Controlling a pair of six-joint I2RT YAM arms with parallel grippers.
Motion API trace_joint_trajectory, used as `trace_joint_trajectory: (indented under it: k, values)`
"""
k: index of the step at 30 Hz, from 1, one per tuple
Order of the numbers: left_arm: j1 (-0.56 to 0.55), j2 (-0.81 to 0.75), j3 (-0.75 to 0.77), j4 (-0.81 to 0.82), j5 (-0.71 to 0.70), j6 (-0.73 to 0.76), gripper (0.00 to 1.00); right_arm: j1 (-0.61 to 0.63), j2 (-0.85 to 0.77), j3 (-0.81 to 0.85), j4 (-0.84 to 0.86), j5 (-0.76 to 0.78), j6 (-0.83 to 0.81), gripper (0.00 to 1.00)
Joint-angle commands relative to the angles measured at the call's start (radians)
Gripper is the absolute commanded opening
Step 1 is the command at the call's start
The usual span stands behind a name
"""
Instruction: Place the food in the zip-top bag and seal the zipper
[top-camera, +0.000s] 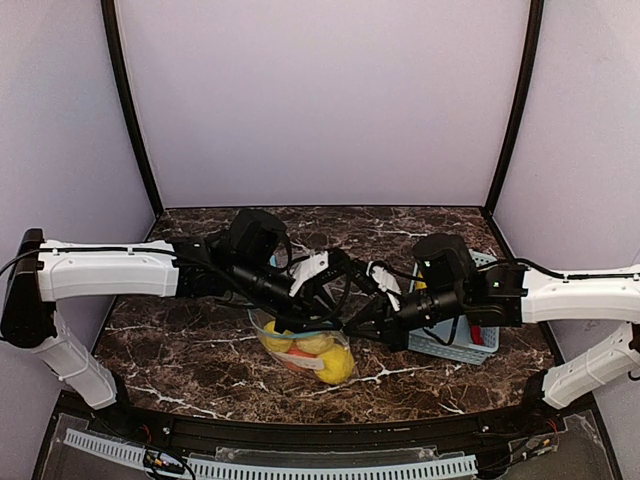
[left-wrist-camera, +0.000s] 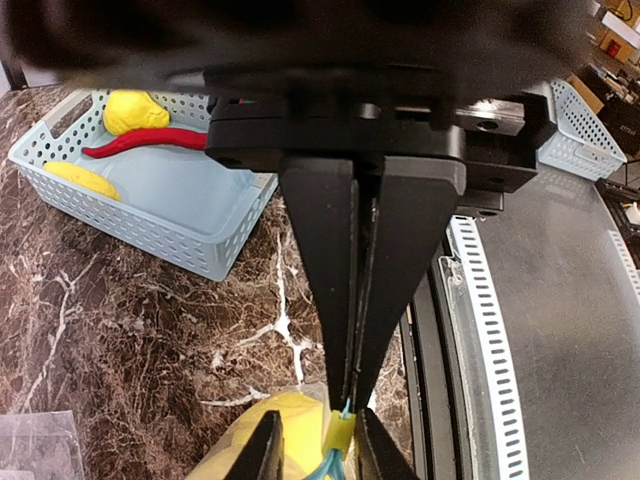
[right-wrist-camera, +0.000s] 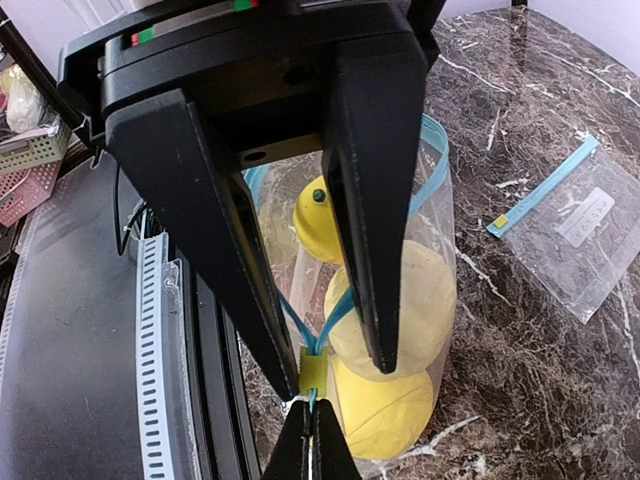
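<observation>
The zip-top bag (right-wrist-camera: 432, 215) stands at the middle of the counter's (left-wrist-camera: 130, 330) front edge. It holds three yellow fruits (right-wrist-camera: 405, 300). From above something orange shows among them, too covered to name. Its blue zipper (right-wrist-camera: 338, 315) runs up to a yellow slider (right-wrist-camera: 313, 371).

The right end effector is almost closed and pinches the zipper strip just beside the slider. The left end effector has its jaws apart, straddling the bag's top; whether they touch the plastic cannot be told. The fingers hide how much of the zipper is sealed.

Toward the counter's right edge, a pale blue slatted basket (left-wrist-camera: 150, 235) holds a red chili (left-wrist-camera: 150, 142) and two yellow pieces (left-wrist-camera: 135, 108). From above the right arm covers most of it. A second, flat bag (right-wrist-camera: 580, 235) lies farther back, cut off by the frame.
</observation>
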Motion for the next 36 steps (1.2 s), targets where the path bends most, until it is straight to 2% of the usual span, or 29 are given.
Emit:
trace_joint_trajectory:
  k: [1,16,36]
  values:
    - [-0.005,0.006,0.016,-0.078,-0.012,0.027,0.21,-0.011,-0.023,-0.005,0.075,0.011,0.019,0.00]
    - [-0.006,0.027,0.038,-0.069,0.071,-0.027,0.01,-0.019,-0.024,-0.006,0.070,0.073,0.055,0.00]
    - [0.000,-0.031,0.059,-0.189,-0.083,0.054,0.01,-0.025,-0.074,-0.016,-0.013,0.216,0.067,0.00]
